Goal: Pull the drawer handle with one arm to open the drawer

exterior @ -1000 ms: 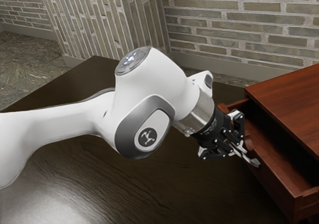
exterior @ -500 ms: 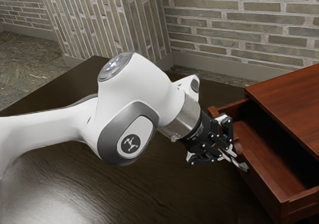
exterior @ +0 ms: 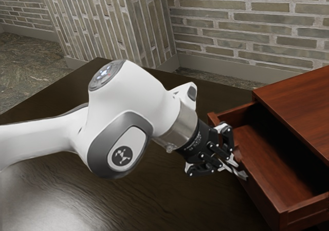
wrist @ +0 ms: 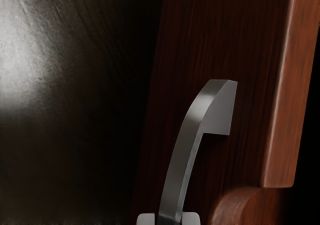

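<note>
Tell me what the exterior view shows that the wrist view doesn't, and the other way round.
Exterior view: the white arm reaching in, its gripper at the front of the drawer, which stands well out of the cabinet with a bare wooden inside, and brick walls behind. Wrist view: the grey metal handle up close, a curved bar standing off the drawer front. Shared: the reddish drawer wood and the dark table.

A plain indoor room, home-like rather than a lab, with brick walls (exterior: 247,20), a mottled stone floor (exterior: 25,61), and a dark wooden table (exterior: 61,200) bearing a red-brown cabinet (exterior: 303,108) with a drawer (exterior: 267,159).
</note>
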